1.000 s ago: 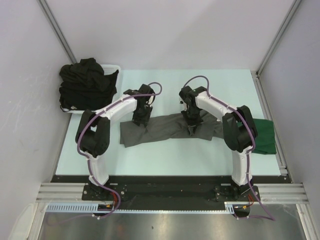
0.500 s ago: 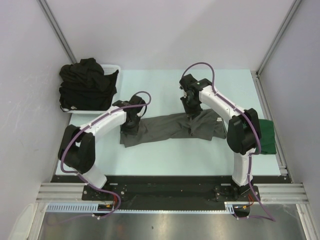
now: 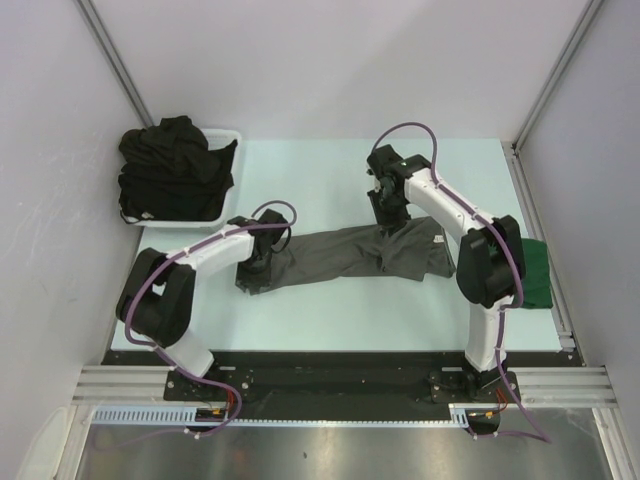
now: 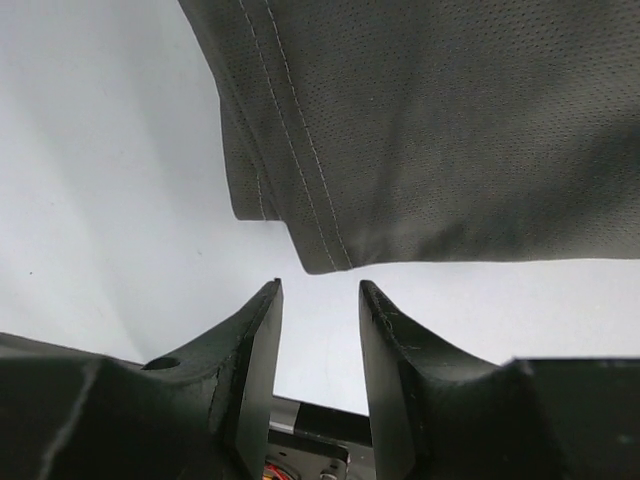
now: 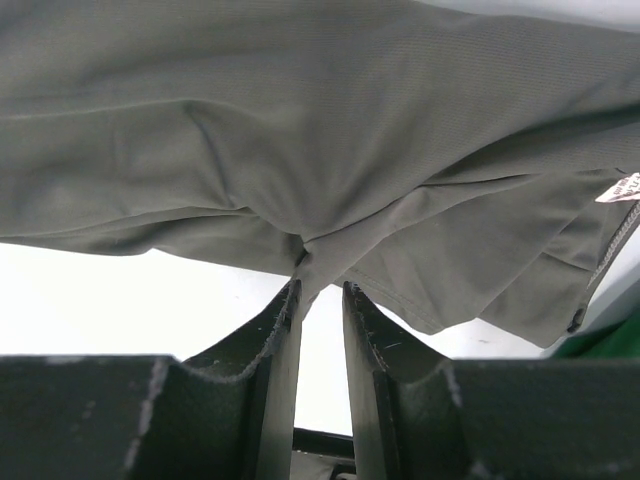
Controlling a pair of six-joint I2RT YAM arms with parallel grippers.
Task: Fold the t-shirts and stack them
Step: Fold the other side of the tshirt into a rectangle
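Shifting outward: left gripper [image 4: 318,285] reaches grey t-shirt [image 3: 340,252] hem corner, jaws spread, empty; right gripper [image 5: 320,287] hovers near far edge, empty. Fold grasp not yet set.

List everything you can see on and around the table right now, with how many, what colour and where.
grey shirt: one, charcoal, laid out across the middle of the table
green shirt: one, dark green, at the table's right edge, partly behind the right arm
black shirts: a heap, number unclear, black, piled in the basket
basket: one, white, far left corner of the table
table: one, pale green
left arm: one, white and black, reaching to the grey shirt's left end
right arm: one, white and black, reaching to the grey shirt's far edge
left tool: one, black, open, just short of the hem corner
right tool: one, black, part open, above the grey shirt
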